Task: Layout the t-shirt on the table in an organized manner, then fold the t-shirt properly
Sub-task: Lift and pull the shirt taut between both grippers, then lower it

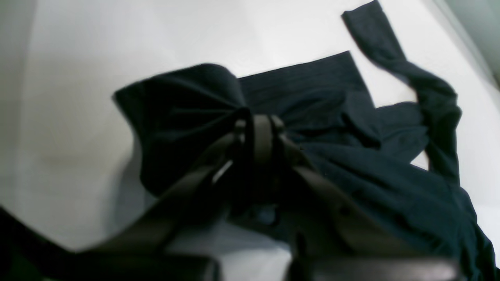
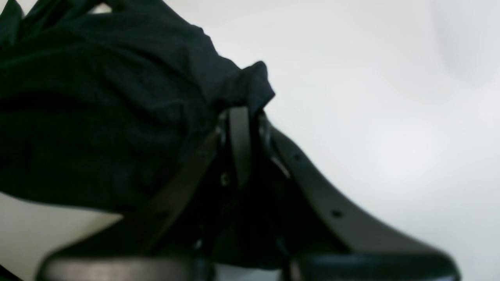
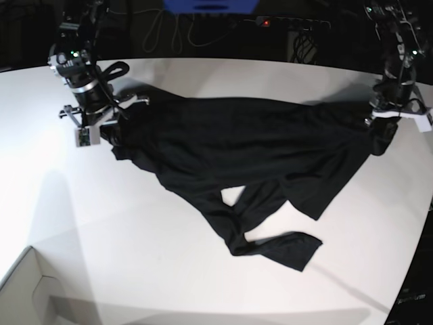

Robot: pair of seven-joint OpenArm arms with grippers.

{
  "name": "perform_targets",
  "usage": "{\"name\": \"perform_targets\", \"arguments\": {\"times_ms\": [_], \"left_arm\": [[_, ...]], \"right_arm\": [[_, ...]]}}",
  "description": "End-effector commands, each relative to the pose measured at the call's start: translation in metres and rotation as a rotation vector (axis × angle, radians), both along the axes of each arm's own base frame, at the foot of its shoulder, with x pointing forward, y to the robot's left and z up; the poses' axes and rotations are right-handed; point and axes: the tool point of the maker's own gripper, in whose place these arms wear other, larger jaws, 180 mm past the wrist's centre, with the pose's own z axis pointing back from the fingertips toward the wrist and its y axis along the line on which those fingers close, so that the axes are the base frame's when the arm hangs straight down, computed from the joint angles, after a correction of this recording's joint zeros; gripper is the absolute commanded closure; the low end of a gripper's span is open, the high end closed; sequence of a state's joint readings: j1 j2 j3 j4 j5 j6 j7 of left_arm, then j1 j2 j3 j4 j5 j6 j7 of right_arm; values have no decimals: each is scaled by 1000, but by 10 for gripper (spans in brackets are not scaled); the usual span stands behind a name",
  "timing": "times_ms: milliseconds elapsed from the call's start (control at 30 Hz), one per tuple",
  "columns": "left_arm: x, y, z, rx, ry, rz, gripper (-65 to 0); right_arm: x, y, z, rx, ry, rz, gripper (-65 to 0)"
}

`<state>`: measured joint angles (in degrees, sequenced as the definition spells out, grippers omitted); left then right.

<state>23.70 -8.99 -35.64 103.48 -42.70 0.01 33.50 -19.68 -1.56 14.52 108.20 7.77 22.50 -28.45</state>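
The black t-shirt (image 3: pixel 250 149) is stretched between both arms across the white table (image 3: pixel 169 271), its body partly raised and wrinkled. Two long sleeves trail toward the front, crossing near the sleeve end (image 3: pixel 284 247). My right gripper (image 3: pixel 114 133), on the base view's left, is shut on one bunched edge of the t-shirt (image 2: pixel 97 117), the fingertips pinching the cloth at the right gripper (image 2: pixel 240 111). My left gripper (image 3: pixel 380 130), on the base view's right, is shut on the opposite edge. Its own view shows the left gripper (image 1: pixel 261 121) clamping gathered t-shirt (image 1: pixel 371 183), with a sleeve (image 1: pixel 375 35) lying beyond.
A white box corner (image 3: pixel 27 291) sits at the table's front left. Behind the table run cables and a power strip (image 3: pixel 291 22). The table edge (image 3: pixel 416 223) curves away at the right, close to the left arm. Bare table (image 2: pixel 371 117) lies beside the right gripper.
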Motion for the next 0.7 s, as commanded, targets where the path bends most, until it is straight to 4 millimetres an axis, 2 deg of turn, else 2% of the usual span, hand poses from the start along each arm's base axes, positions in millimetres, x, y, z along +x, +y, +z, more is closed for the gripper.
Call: {"name": "perform_targets", "arguments": {"times_ms": [0, 100, 200, 367, 500, 567, 667], "left_arm": [[2, 12, 17, 34, -50, 23, -2], [-9, 28, 21, 33, -65, 100, -2], [-12, 37, 27, 40, -80, 132, -2], [-13, 35, 21, 30, -66, 127, -5], [-8, 20, 15, 12, -55, 87, -10], [-8, 19, 14, 11, -53, 86, -44], [-8, 17, 18, 17, -61, 69, -131]], "right_arm": [[7, -1, 13, 3, -53, -3, 0], [7, -1, 13, 3, -54, -3, 0], [8, -1, 14, 3, -58, -3, 0], [10, -2, 15, 3, -62, -4, 0], [10, -2, 15, 3, -61, -4, 0], [10, -2, 15, 3, -61, -4, 0], [10, -2, 15, 2, -61, -4, 0]]}}
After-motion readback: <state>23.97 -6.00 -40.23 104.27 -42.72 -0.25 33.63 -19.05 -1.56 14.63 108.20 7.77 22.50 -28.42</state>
